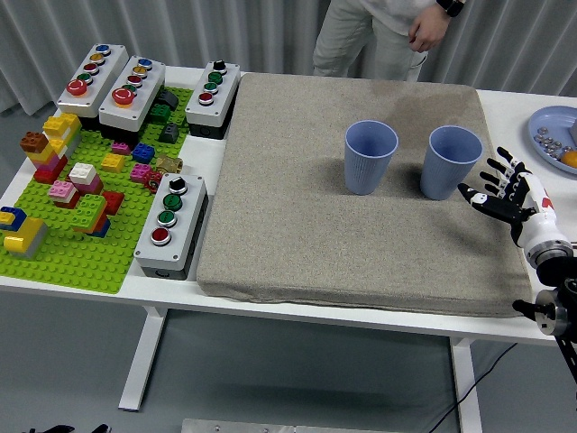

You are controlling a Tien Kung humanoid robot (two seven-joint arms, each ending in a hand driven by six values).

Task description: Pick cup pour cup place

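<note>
Two blue cups stand upright on a grey mat: the left cup near the middle and the right cup beside it. My right hand hovers just right of the right cup, fingers spread, holding nothing and not touching the cup. The left arm is out of view.
A green brick baseplate with several loose bricks and button boxes fills the table's left. A blue plate with small items sits at the far right. A person stands behind the table's far edge.
</note>
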